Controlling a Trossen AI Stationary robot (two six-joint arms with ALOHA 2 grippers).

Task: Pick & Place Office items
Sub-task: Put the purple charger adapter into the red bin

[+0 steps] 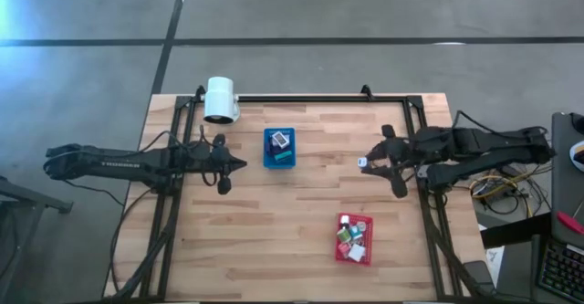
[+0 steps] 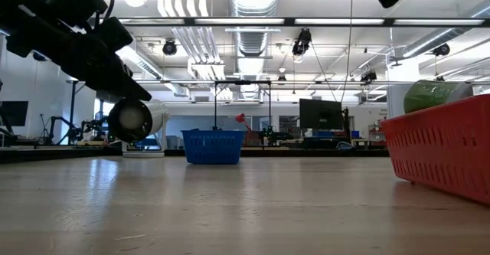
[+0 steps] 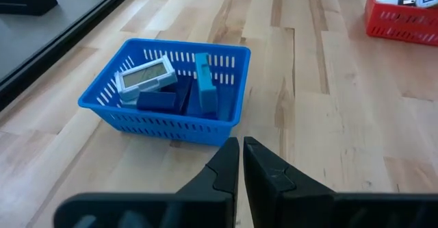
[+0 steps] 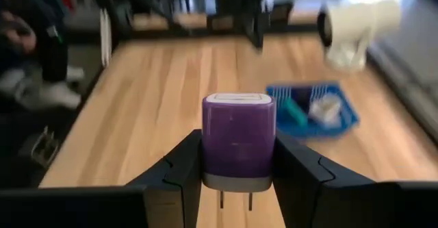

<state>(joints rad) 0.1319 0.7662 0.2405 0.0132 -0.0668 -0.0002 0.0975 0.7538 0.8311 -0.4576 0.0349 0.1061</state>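
Purple wall charger w/ white top and two metal prongs pointing down is pinched between the right end effector's fingers, up off the wooden surface, to the right of the blue basket and apart from it. That basket holds a small grey LCD gadget plus blue and teal blocks. Red basket sits nearer the front edge than the blue basket, w/ more small office items in white, green and red inside. Left end effector has fingers pressed together, holding nothing, hanging just left of the blue basket. White cylindrical camera stands behind-left of the blue basket.
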